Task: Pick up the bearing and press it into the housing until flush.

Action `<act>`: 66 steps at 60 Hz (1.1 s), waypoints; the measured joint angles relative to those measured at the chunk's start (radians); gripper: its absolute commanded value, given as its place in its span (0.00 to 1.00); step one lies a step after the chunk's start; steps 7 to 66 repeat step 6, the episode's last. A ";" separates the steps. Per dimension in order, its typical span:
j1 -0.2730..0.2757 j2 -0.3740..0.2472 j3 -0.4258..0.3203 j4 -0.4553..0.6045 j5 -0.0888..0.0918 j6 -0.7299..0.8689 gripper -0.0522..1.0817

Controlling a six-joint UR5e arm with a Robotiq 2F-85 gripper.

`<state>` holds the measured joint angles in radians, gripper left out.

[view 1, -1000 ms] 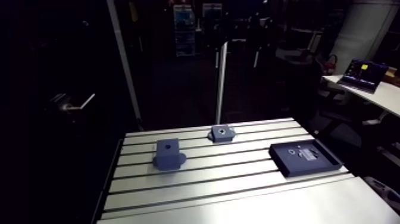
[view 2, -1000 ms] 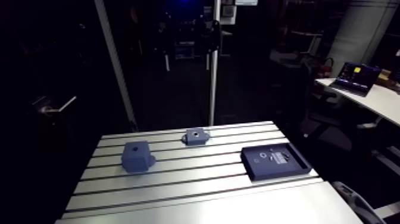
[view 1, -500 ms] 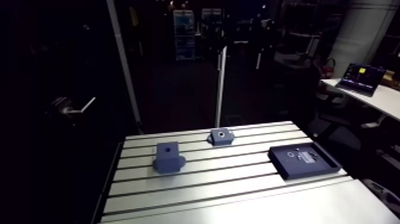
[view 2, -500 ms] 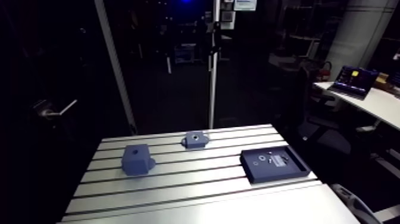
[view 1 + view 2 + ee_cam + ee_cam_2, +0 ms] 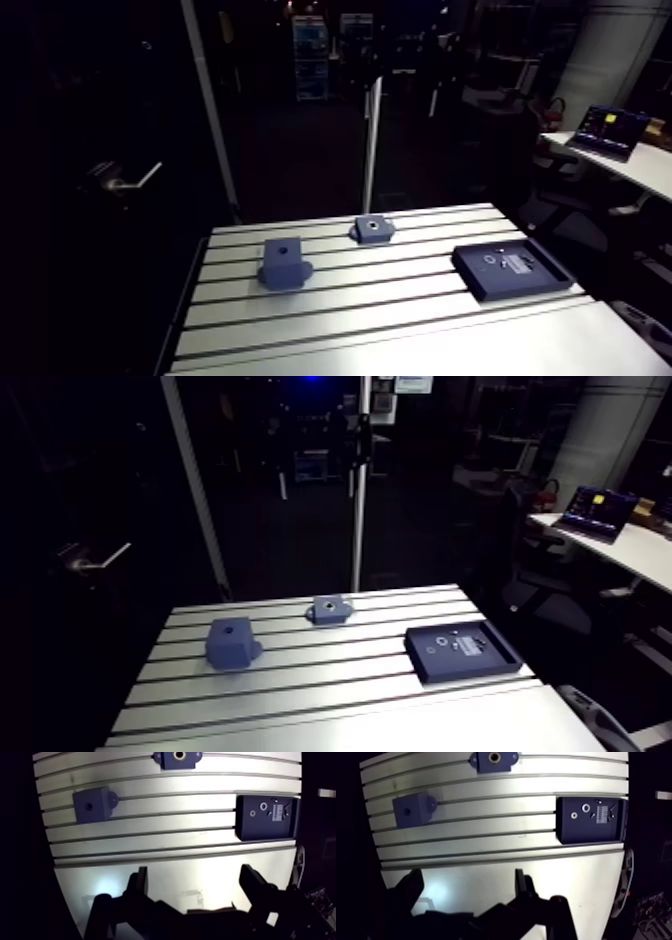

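Observation:
In the wrist view my gripper (image 5: 196,884) is open and holds nothing, high above the near, smooth part of the table. Ahead of it and to one side lies a dark tray (image 5: 250,829) holding two small silver rings (image 5: 263,805), (image 5: 253,813) and a label. Further ahead, at the table's far edge, sits a blue flanged housing (image 5: 177,758) with a round bore. A blue block (image 5: 92,803) with a small hole stands apart from both. The arm view shows the block (image 5: 283,262), the housing (image 5: 372,229) and the tray (image 5: 510,270); the gripper is out of that view.
The slotted aluminium table (image 5: 400,310) has long grooves running across it and a smooth strip along its near side. A thin upright pole (image 5: 372,150) rises just behind the far edge, close to the housing.
The arm view has shifted slightly, so the camera moved a little. The block, housing and tray lie where they were.

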<state>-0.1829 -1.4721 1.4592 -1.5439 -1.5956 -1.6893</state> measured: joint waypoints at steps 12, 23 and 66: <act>0.001 0.001 0.000 -0.001 0.001 0.000 0.05; 0.001 0.001 0.000 -0.001 0.001 0.000 0.05; 0.001 0.001 0.000 -0.001 0.001 0.000 0.05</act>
